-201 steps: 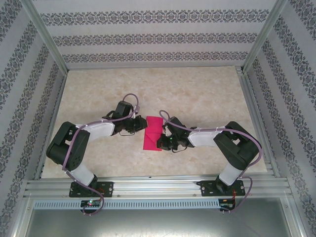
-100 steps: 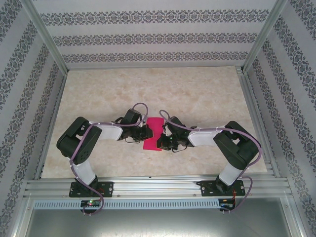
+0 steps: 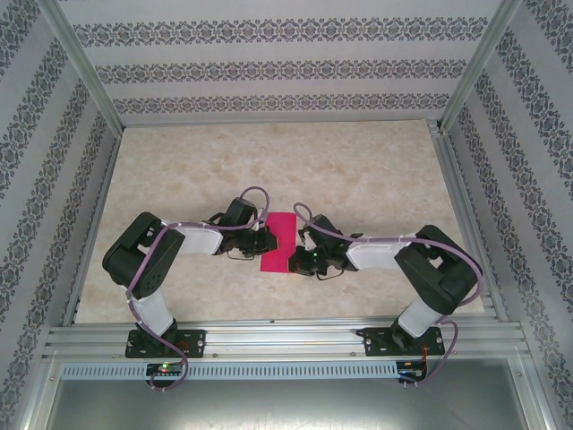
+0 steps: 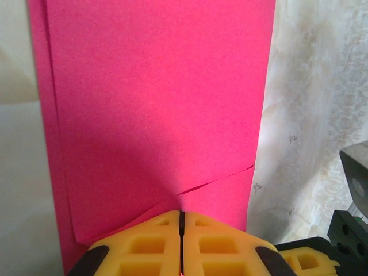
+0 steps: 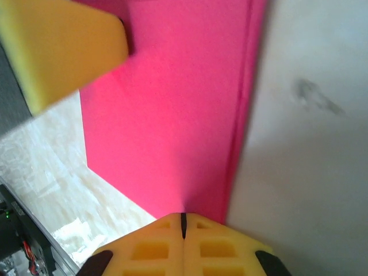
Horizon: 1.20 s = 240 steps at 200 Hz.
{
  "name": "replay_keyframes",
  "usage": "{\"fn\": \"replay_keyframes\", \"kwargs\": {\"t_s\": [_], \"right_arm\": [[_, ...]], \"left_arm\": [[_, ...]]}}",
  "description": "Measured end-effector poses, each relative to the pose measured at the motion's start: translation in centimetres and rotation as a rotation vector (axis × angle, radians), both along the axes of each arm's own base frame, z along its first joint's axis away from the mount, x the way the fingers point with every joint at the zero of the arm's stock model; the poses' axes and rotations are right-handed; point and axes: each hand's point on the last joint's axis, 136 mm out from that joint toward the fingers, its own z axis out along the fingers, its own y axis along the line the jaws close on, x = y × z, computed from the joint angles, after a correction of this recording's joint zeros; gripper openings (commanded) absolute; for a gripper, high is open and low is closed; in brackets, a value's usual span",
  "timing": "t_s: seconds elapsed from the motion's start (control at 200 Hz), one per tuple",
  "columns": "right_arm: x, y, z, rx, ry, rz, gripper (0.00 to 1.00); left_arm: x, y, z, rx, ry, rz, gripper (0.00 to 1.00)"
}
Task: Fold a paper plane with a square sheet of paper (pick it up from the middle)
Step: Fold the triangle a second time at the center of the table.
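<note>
Square sheet of paper: left pincer, just arrived, is pressing on it near its middle; I'm keeping right pincer pinching the right edge, so two-handed creasing is becoming possible.

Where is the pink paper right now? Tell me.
In the top view, the pink paper sits centrally, the shut left gripper pressing on it near its middle and the shut right gripper at its right edge.

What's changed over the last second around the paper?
The left gripper moved right to the paper and came down on top of it, already shut; the paper is as wide as before. The right gripper stayed shut at the right edge, barely shifting.
</note>
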Motion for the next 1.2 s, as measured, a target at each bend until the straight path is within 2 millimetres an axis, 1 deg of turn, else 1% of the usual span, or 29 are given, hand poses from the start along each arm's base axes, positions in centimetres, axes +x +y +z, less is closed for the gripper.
{"fn": "replay_keyframes", "kwargs": {"t_s": [0.07, 0.24, 0.375, 0.435, 0.495, 0.605, 0.684, 0.814, 0.914, 1.059, 1.199], "right_arm": [[-0.3, -0.5, 0.0, 0.01, -0.008, -0.007, 0.0], [-0.7, -0.9, 0.1, 0.044, -0.009, -0.021, 0.0], [-1.4, -1.5, 0.3, 0.032, 0.026, -0.031, 0.0], [-1.5, -1.5, 0.8, 0.03, 0.034, -0.037, 0.0], [-1.0, -1.2, 1.4, 0.035, 0.031, -0.041, 0.0], [0.8, 0.4, 3.3, 0.074, -0.008, -0.044, 0.0], [2.0, 1.5, 3.8, 0.092, -0.021, -0.051, 0.0], [3.4, 2.5, 2.8, 0.072, 0.001, -0.066, 0.0], [3.9, 3.0, 1.7, 0.055, 0.021, -0.065, 0.0], [3.7, 3.2, 0.6, 0.037, 0.042, -0.058, 0.0], [3.7, 3.2, 0.3, 0.034, 0.051, -0.056, 0.0]], "left_arm": [[0.0, 0.0, 0.0, -0.001, -0.001, 0.0, 0.08], [-0.1, 0.0, 0.0, -0.002, -0.002, -0.001, 0.08], [0.0, 0.0, 0.0, -0.003, -0.005, 0.0, 0.08], [-0.1, 0.0, 0.0, -0.004, -0.006, 0.0, 0.08], [-0.1, 0.0, 0.0, -0.004, -0.006, 0.0, 0.08], [0.0, 0.0, 0.0, -0.004, -0.006, 0.0, 0.08], [0.0, 0.0, 0.0, -0.006, -0.009, 0.001, 0.08], [0.0, 0.0, 0.0, -0.008, -0.01, 0.001, 0.08], [0.0, 0.0, 0.0, -0.008, -0.01, 0.001, 0.09], [0.0, 0.0, 0.0, -0.008, -0.01, 0.001, 0.09], [0.0, 0.0, 0.0, -0.008, -0.01, 0.0, 0.08]]}}
